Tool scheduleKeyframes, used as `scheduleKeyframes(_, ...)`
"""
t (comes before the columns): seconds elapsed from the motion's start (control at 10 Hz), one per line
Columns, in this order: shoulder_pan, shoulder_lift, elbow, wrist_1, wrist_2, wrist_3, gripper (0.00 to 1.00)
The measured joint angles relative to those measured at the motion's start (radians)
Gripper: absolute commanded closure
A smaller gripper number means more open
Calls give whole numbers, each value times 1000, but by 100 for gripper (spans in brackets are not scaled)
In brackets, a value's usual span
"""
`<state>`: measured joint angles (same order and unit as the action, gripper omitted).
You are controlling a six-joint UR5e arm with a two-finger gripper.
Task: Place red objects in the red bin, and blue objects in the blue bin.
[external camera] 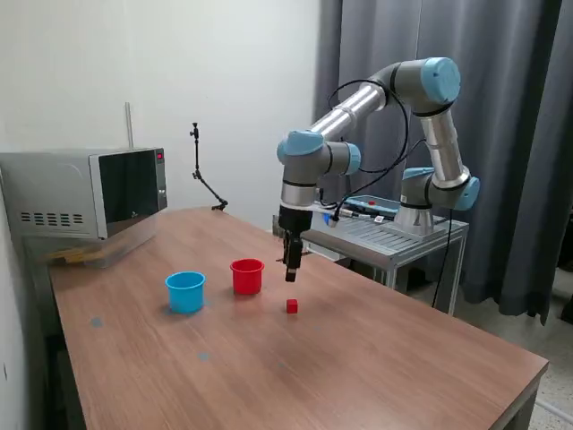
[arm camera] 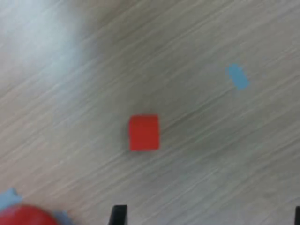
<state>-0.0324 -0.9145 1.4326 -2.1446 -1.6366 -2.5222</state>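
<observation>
One small red cube (external camera: 292,306) lies on the wooden table (external camera: 376,367); it also shows in the wrist view (arm camera: 144,132). My gripper (external camera: 291,269) hangs a short way above it, slightly toward the cups, open and empty; both fingertips (arm camera: 118,215) show wide apart in the wrist view. The red cup (external camera: 247,276) stands upright on the exterior view's left of the cube; its rim shows in the wrist view (arm camera: 23,216). The light blue cup (external camera: 185,292) stands further left. No blue cubes and no second red cube are in view; I cannot see inside the cups.
A microwave (external camera: 85,193) stands at the table's back left. A metal cart (external camera: 394,237) with the arm's base is behind the table. A thin stand (external camera: 204,175) is at the far edge. Small blue tape marks (arm camera: 237,76) dot the tabletop.
</observation>
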Motion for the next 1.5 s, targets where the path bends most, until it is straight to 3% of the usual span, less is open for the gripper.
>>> scheduleKeyframes(0.3, 13, -1, 3, 1, 11, 124, 0)
scheduleKeyframes(0.6, 10, -3, 37, 2, 60, 148, 0)
scheduleKeyframes(1.0, -16, -7, 105, -8, 83, 54, 0)
scheduleKeyframes(1.5, -51, -6, 125, -65, 99, -45, 0)
